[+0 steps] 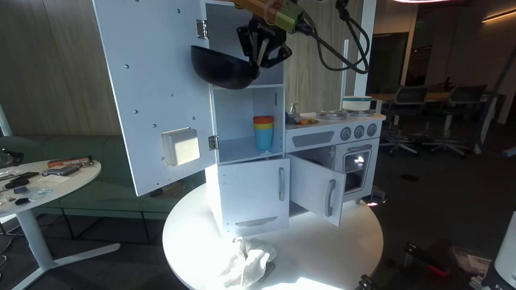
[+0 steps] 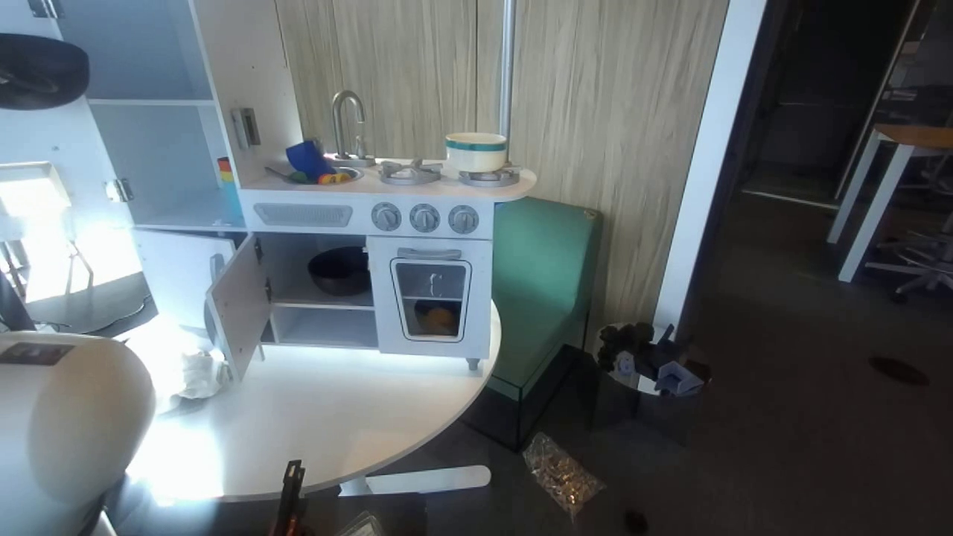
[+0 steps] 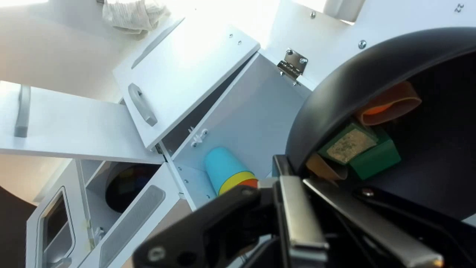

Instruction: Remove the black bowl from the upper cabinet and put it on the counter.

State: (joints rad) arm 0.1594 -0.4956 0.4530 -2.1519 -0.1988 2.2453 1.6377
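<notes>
Your gripper (image 3: 295,175) has its fingers clamped on the rim of the black bowl (image 1: 223,68), one outside the wall, one inside. The bowl hangs in the air, tilted, its rim sloping down toward the grip; a green box (image 3: 375,158) and an orange-brown ring-like piece (image 3: 388,106) lie inside, near the grip. Expect a stiff, smooth, probably light shell that could pivot on so small a hold, with loose contents that may slide. The rim is a sound place to grasp; level it gently. Behind stands the upper cabinet (image 1: 236,106), its door (image 1: 153,100) swung open to the left. The counter (image 2: 447,187) is to the right, a teal-banded white pot (image 2: 476,154) on its right-hand burner (image 2: 491,179).
</notes>
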